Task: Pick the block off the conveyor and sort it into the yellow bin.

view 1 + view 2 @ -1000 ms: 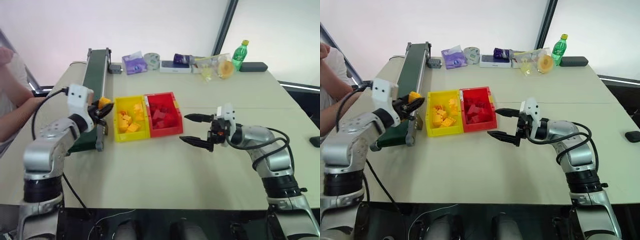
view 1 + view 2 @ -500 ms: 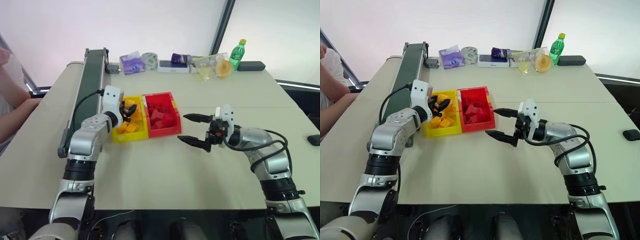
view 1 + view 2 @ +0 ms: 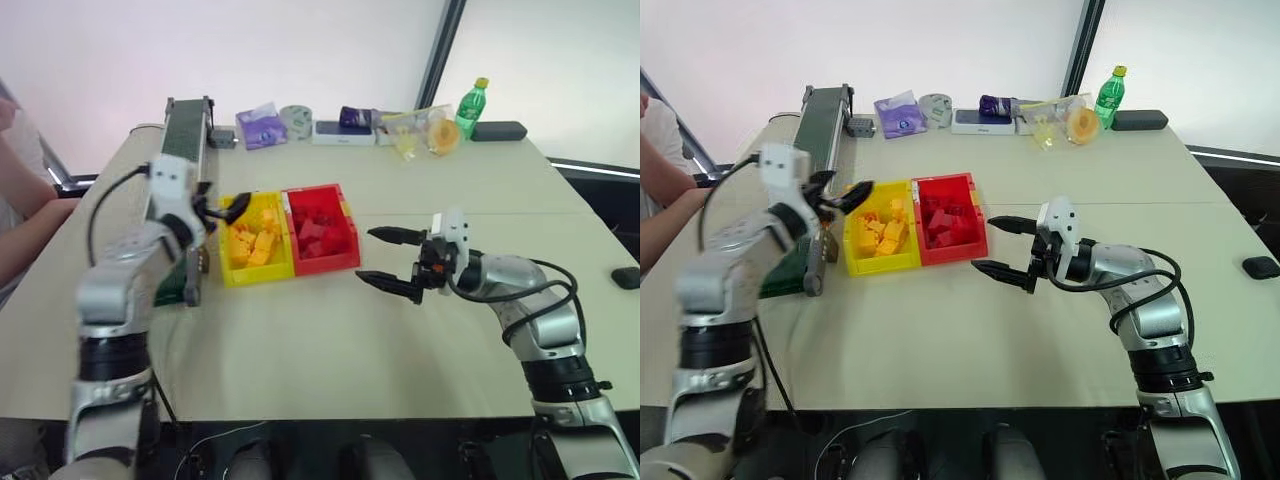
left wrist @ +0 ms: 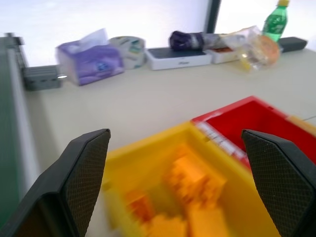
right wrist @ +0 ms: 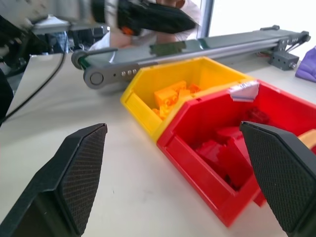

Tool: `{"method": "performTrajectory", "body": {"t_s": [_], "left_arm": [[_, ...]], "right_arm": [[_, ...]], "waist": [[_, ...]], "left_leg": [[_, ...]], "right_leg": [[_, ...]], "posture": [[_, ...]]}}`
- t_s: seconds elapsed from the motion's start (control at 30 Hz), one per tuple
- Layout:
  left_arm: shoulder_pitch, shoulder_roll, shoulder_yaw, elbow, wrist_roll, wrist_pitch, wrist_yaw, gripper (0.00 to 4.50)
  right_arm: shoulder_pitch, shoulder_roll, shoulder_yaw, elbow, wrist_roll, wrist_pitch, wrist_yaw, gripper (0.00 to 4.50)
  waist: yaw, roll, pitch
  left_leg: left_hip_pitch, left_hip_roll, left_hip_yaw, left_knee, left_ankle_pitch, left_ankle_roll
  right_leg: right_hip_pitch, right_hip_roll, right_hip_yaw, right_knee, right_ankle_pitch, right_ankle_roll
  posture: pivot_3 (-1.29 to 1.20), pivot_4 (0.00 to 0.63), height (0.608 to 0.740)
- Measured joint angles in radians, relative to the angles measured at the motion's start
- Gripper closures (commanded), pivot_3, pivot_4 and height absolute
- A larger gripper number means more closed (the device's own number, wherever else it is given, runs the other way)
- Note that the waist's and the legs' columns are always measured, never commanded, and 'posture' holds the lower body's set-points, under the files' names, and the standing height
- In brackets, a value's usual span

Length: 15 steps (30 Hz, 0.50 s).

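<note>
The yellow bin is a glossy, rectangular, open-topped plastic tray with thin walls, joined along 1 long side to a like-shaped red bin. Inside the yellow bin lies a loose heap of small yellow-orange blocks, chunky and roughly cubic, with studded tops where the right wrist view catches them; which of them is the task's own block cannot be told. The red bin holds dark red blocks of the same blocky shape. To the robot's left of the bins runs the conveyor, a long narrow matte dark green belt in a grey metal frame with a round roller end near the yellow bin.

The left gripper hangs at the yellow bin's conveyor-side rim, its 2 black fingers spread wide with nothing between them; in the left wrist view their cross-hatched pads frame the heap of yellow-orange blocks lying below and ahead. The right gripper hovers over the bare table, a smooth pale beige top, just to the right of the red bin, fingers also spread wide and empty, pointing toward the bins.
</note>
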Motion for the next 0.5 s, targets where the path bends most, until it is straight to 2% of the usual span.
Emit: {"method": "performTrajectory", "body": {"t_s": [0.1, 0.2, 0.37, 0.5], "left_arm": [[0.129, 0.116, 0.07, -0.01, 0.004, -0.061, -0.078, 0.04], [0.244, 0.174, 0.163, -0.022, -0.02, -0.095, -0.147, 0.04], [0.412, 0.231, 0.325, -0.041, -0.068, -0.196, -0.282, 0.04], [0.533, 0.231, 0.394, -0.04, -0.09, -0.253, -0.355, 0.04]], "right_arm": [[0.008, -0.032, -0.008, 0.003, 0.0, -0.001, 0.02, 0.0], [0.025, -0.071, -0.009, 0.004, 0.001, -0.002, 0.056, 0.0], [0.04, -0.113, -0.037, 0.034, 0.001, -0.007, 0.085, 0.0], [0.04, -0.124, -0.052, 0.057, 0.0, -0.02, 0.09, 0.0]], "waist": [[0.004, 0.0, 0.0], [0.015, 0.0, 0.0], [0.008, 0.0, 0.0], [0.004, 0.0, 0.0]], "left_leg": [[0.0, 0.0, 0.0, 0.0, 0.0, 0.0], [0.0, 0.0, 0.0, 0.0, 0.0, 0.001], [0.0, 0.0, -0.001, 0.0, -0.001, 0.001], [0.0, 0.001, -0.001, -0.001, -0.001, 0.001]], "right_leg": [[0.0, -0.001, 0.0, 0.0, 0.0, 0.0], [0.001, -0.003, 0.0, -0.001, 0.0, 0.0], [0.001, -0.004, -0.001, -0.001, 0.0, 0.0], [0.001, -0.003, -0.001, -0.001, 0.0, -0.001]], "posture": [[0.0, 0.15, 0.74], [0.0, 0.15, 0.74], [0.0, 0.15, 0.74], [0.0, 0.15, 0.74]]}}
